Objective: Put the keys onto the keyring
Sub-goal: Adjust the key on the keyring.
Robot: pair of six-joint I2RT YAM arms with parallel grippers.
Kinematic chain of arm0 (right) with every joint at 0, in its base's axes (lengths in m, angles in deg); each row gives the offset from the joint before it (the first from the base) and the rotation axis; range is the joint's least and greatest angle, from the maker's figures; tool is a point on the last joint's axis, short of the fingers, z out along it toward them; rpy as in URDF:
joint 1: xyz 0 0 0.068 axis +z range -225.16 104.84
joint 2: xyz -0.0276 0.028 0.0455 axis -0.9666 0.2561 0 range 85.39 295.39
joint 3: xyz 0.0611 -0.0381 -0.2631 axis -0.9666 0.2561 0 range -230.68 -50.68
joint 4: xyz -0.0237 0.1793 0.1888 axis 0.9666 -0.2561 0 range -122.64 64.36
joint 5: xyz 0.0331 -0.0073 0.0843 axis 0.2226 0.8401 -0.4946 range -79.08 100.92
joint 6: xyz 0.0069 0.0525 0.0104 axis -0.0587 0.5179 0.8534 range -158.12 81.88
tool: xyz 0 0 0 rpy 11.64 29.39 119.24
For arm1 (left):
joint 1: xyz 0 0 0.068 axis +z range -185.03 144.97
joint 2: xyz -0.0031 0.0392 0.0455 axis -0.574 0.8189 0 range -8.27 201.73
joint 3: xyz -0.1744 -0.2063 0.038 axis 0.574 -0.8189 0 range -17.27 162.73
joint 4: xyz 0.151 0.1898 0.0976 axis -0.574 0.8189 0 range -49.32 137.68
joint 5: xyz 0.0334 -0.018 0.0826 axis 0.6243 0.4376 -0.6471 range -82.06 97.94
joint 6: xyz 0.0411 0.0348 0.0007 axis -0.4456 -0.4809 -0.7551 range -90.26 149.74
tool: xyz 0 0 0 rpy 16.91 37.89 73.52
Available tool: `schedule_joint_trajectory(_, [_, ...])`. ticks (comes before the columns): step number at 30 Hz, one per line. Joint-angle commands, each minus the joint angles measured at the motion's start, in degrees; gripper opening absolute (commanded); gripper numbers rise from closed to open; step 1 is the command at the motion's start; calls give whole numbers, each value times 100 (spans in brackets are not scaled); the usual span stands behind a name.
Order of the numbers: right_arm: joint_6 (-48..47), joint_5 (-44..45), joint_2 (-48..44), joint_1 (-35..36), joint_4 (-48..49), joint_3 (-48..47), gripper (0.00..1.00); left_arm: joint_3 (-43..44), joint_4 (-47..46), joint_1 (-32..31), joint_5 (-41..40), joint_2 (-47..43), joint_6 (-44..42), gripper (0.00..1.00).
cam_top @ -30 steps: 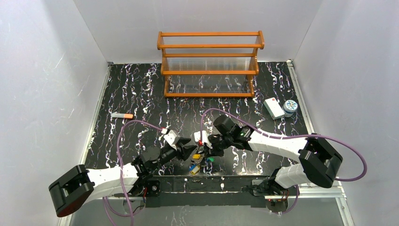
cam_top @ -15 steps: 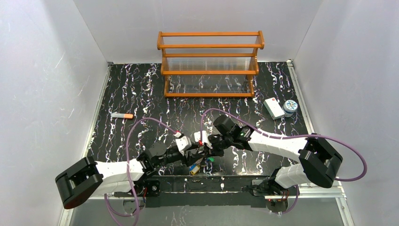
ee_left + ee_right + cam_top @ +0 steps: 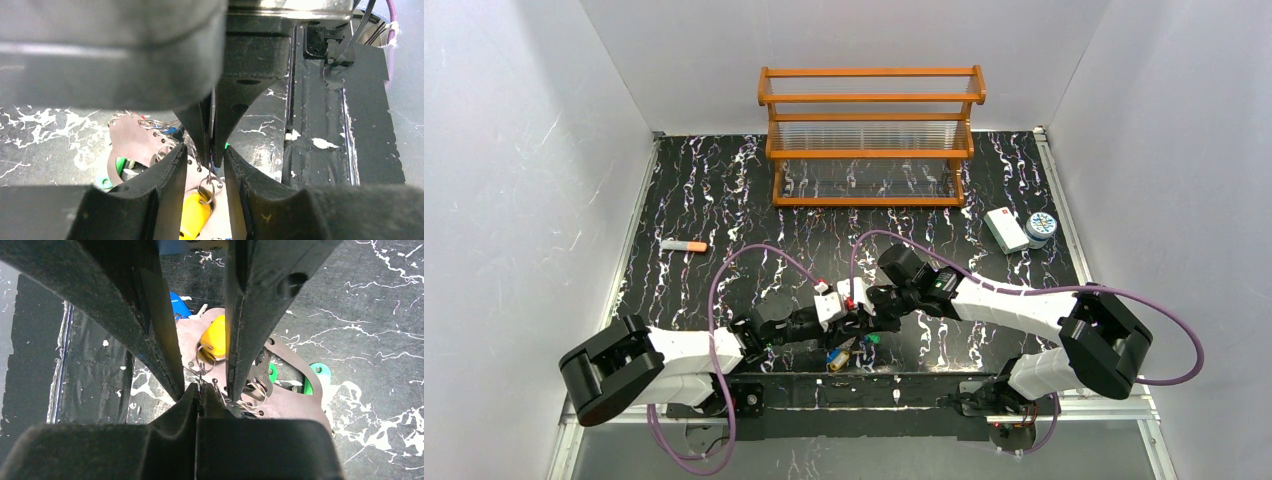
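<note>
The keys lie in a bunch near the table's front edge, under both grippers. A yellow-headed key hangs by a small ring from a thin silver wire, apparently the keyring. My right gripper is shut on that wire. My left gripper is open, one finger on each side of the right fingertips and the small ring. Blue and green key heads and a brown flat tag with holes lie beneath. Most of the keyring is hidden.
A wooden rack stands at the back. A white box and a round patterned tin sit at the right. An orange-tipped grey stick lies at the left. Black tape lines the front edge.
My left arm has reached to the right until its fingers straddle the right gripper's tips, and its jaws have narrowed. The right arm and the keys have stayed put.
</note>
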Motion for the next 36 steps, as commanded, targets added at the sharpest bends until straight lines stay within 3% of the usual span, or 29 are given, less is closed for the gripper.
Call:
schedule_joint_trajectory(1, [-41,-140,-186,28,111,-141,1,118,394,9,-127,-285,-249,31])
schedule_joint_trajectory(7, [-50,-130,-188,34,118,-150,1,278,1383,9,-390,-643,-597,27])
schedule_joint_trajectory(16, [-22,-133,-149,27,129,-184,1,529,1535,9,-177,-268,-691,19])
schedule_joint_trajectory(25, [-11,-115,-151,30,119,-204,1,676,1929,-4,-161,-225,-836,28])
schedule_joint_trajectory(32, [1,-122,-147,27,140,-228,1,708,2005,-42,-47,-206,-865,30])
schedule_joint_trajectory(36, [30,-140,-152,31,191,-226,1,766,1986,-135,90,-101,-907,37])
